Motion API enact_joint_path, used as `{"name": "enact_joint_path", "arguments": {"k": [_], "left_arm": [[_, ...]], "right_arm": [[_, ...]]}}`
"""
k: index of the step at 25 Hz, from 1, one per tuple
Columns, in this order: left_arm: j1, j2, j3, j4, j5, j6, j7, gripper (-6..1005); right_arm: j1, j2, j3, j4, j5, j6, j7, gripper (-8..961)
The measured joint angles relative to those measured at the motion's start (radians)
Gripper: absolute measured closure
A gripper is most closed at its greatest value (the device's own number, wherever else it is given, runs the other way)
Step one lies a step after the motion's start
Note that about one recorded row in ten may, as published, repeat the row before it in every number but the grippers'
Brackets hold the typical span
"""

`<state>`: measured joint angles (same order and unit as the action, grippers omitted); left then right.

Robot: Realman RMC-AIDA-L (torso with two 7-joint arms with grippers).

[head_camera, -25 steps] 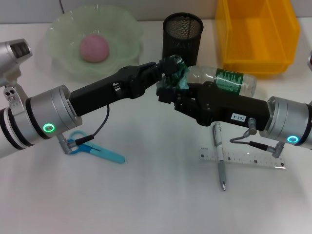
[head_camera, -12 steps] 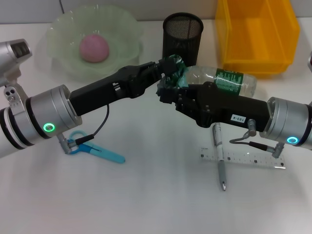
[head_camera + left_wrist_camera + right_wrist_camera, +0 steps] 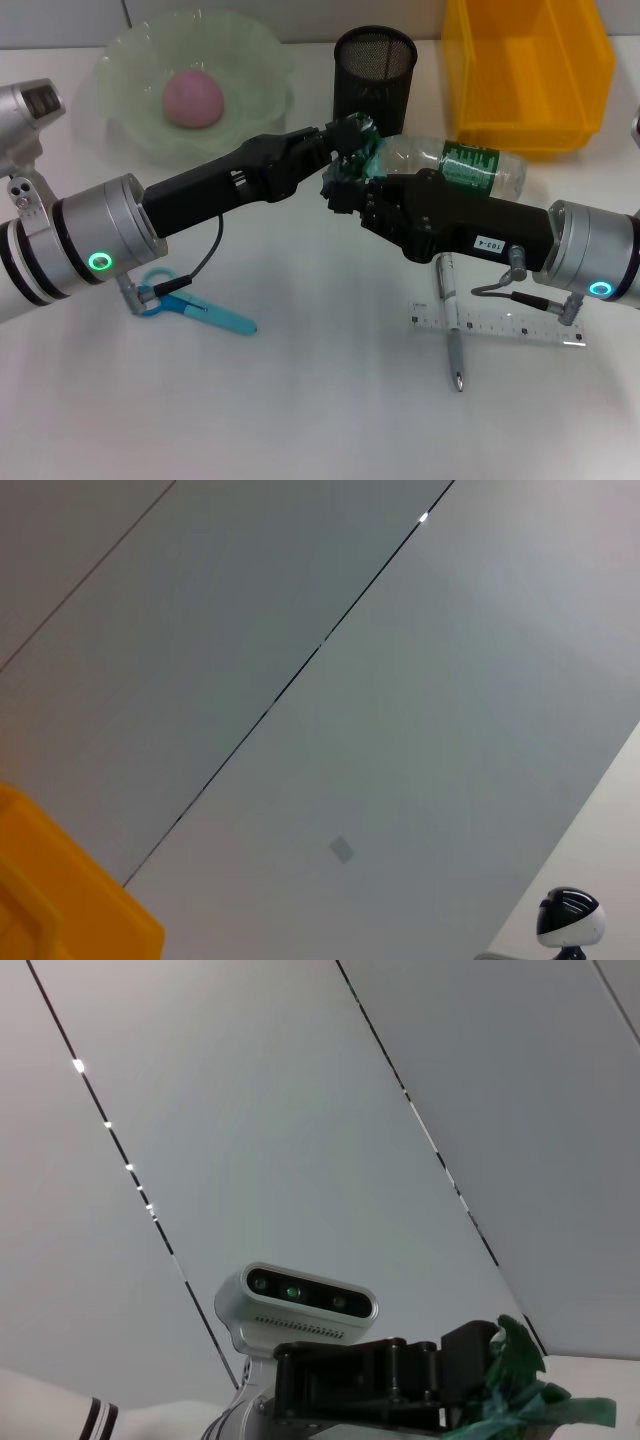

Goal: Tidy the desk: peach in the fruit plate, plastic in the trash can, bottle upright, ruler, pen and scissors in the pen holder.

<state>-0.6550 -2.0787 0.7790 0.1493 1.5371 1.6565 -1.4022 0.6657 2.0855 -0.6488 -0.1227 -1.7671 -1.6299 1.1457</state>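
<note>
Above surface centre, left claw and right claw both pinch the green plastic; one should let go cleanly before the carry to the trash can at 1 o'clock.

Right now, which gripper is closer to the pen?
The right. The right gripper sits up the desk from the pen, its arm passing above it; the left gripper is farther off.
</note>
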Motion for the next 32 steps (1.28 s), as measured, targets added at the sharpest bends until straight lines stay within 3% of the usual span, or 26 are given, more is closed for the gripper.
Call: {"name": "enact_joint_path", "arguments": {"k": [7,12,23,26,32], "left_arm": [[0.003,0.0,-0.011,-0.003,0.0,-0.007,0.001,941],[0.011,0.001,-0.026,-0.003,-0.002,-0.018,0.002,735],[0.011,0.003,-0.025,0.004,-0.003,-0.018,0.001,508],[0.011,0.003,-0.026,0.004,-0.003,-0.019,0.0,269],[0.011,0.003,-0.025,0.004,-0.003,-0.021,0.0,206]], "right_arm": [[0.0,-0.001,0.0,0.0,0.0,-0.002,0.002,902],[-0.001,-0.002,0.001,0.0,0.0,-0.002,0.003,903],[-0.004,-0.003,0.005,0.0,0.0,-0.006,0.004,907],[-0.005,-0.004,0.003,0.0,0.0,-0.006,0.005,907],[-0.005,-0.004,0.001,0.0,0.0,-0.006,0.006,908]]}}
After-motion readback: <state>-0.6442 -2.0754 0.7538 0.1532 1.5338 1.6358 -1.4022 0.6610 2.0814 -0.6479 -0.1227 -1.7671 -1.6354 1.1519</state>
